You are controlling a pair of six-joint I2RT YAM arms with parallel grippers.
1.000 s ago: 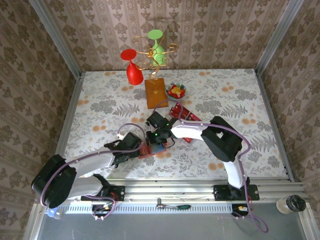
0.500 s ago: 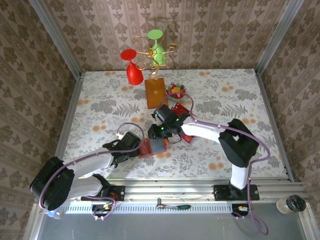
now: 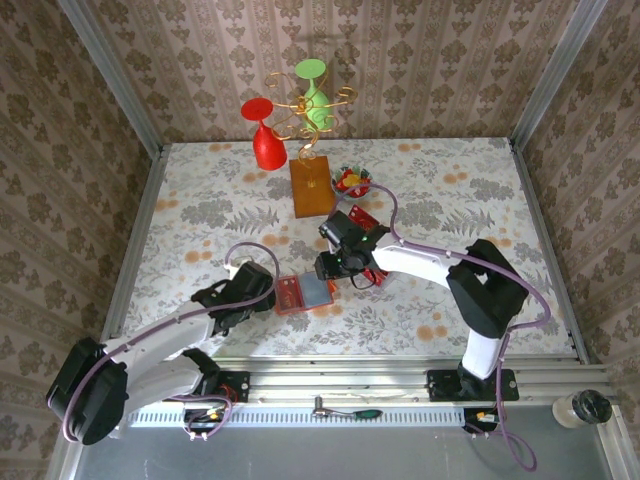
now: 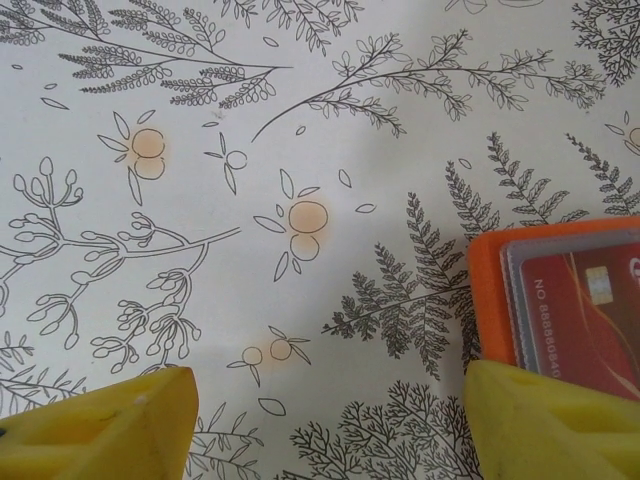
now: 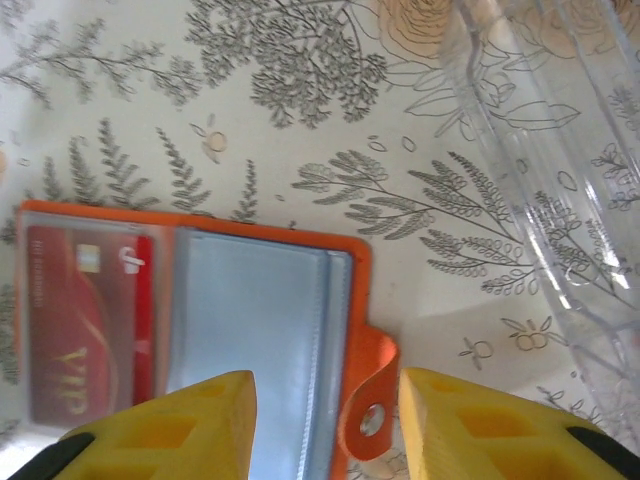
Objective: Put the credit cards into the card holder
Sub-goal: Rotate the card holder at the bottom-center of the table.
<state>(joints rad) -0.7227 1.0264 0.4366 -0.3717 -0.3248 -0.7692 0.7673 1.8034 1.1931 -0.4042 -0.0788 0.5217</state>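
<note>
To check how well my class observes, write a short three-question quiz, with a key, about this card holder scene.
1. True or false: a red card sits inside the card holder.
2. The card holder lies: A) open flat, B) snapped shut, C) standing on edge.
3. Fill in: the jaws of the left gripper and the right gripper are both ____.
Key: 1 true; 2 A; 3 open.

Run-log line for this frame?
card holder: open flat | credit card: one in pocket | left gripper: open, beside holder | right gripper: open, over snap tab
</note>
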